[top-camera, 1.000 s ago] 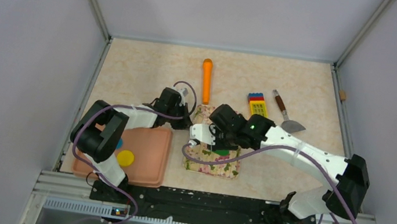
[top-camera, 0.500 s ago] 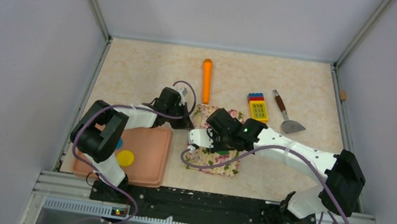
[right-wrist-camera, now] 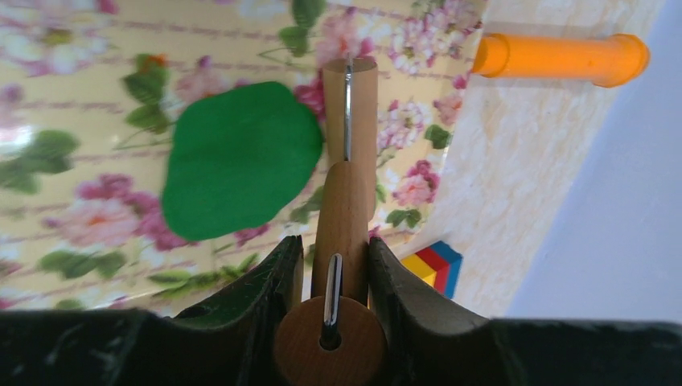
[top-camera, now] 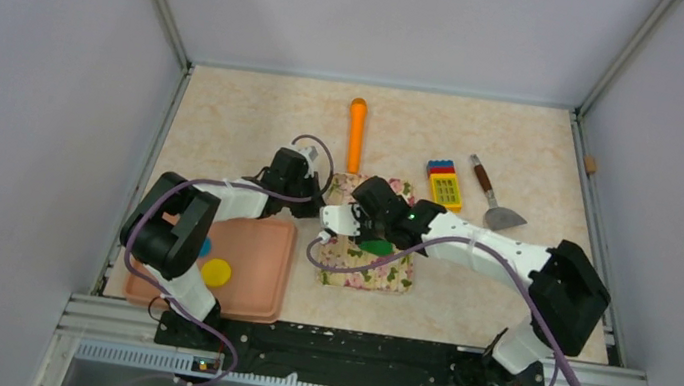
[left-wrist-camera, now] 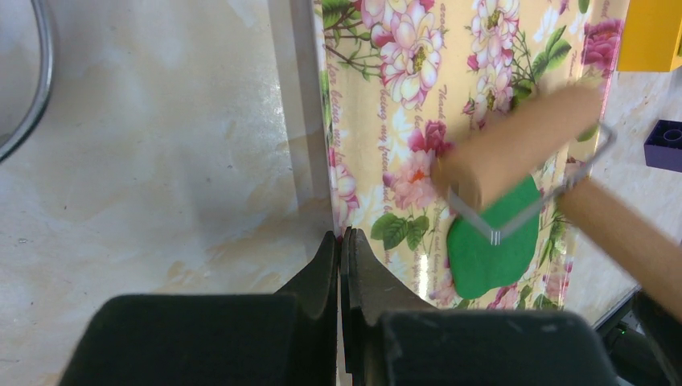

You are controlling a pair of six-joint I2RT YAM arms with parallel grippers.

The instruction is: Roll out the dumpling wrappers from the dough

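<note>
The dough (right-wrist-camera: 237,157) is a flat dark green oval on the floral mat (top-camera: 377,274); it also shows as the dough (top-camera: 376,247) under my right wrist. My right gripper (right-wrist-camera: 336,249) is shut on the handle of a small wooden roller (right-wrist-camera: 342,217). The roller's drum (right-wrist-camera: 351,121) lies at the dough's far edge. My left gripper (left-wrist-camera: 344,237) is shut, its tips down at the mat's left edge, beside the dough (left-wrist-camera: 490,249). A yellow wrapper (top-camera: 216,271) and a blue wrapper (top-camera: 205,248) lie on the pink tray (top-camera: 261,273).
An orange rolling pin (top-camera: 355,137) lies beyond the mat. Stacked toy blocks (top-camera: 443,184) and a spatula (top-camera: 494,199) sit to the right. Grey walls close in the table on three sides.
My right gripper has carried the roller to the left and away from the bases across the mat, and more of the dough now shows. The left gripper has stayed put.
</note>
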